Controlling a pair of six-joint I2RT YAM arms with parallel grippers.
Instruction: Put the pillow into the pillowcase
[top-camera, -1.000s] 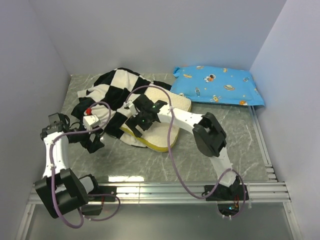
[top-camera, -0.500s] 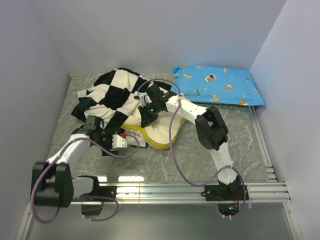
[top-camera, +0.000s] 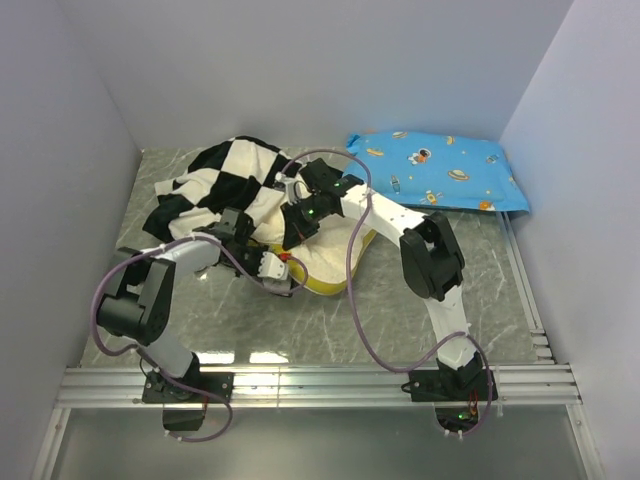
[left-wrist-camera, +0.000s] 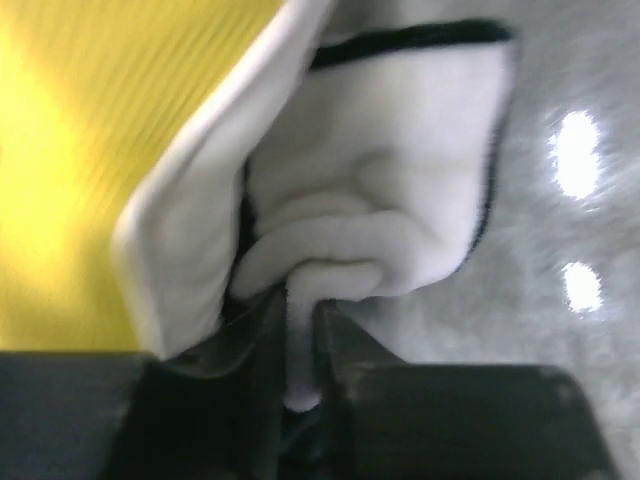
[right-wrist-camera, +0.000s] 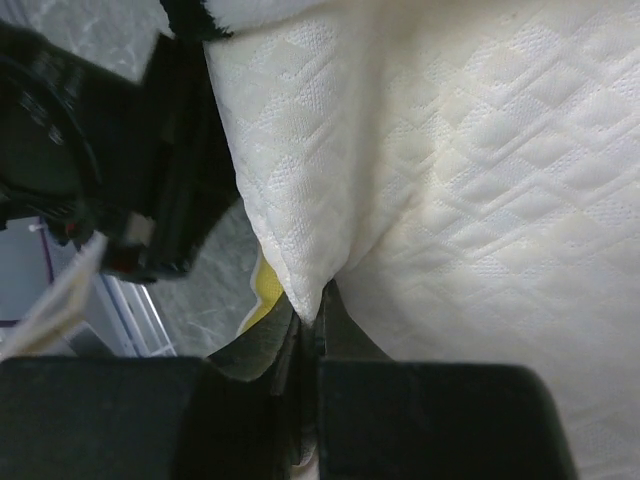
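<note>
The black and white checkered pillowcase (top-camera: 225, 180) lies crumpled at the back left, partly over the cream pillow (top-camera: 325, 262) with its yellow edge. My left gripper (top-camera: 283, 278) is at the pillow's near left corner. In the left wrist view it (left-wrist-camera: 300, 305) is shut on a fold of the pillowcase's white, black-edged fabric (left-wrist-camera: 400, 150), beside the pillow's yellow side (left-wrist-camera: 90, 120). My right gripper (top-camera: 296, 228) is over the pillow's far left part. In the right wrist view it (right-wrist-camera: 320, 300) pinches a fold of the quilted pillow cover (right-wrist-camera: 480, 150).
A blue cartoon-print pillow (top-camera: 437, 170) lies against the back wall at the right. Grey walls close in three sides. A metal rail (top-camera: 320, 380) runs along the near edge. Purple cables loop over both arms.
My left arm swung in from the left to the pillow's near corner and shut on the pillowcase fabric. My right gripper shifted slightly back and shut on the pillow.
</note>
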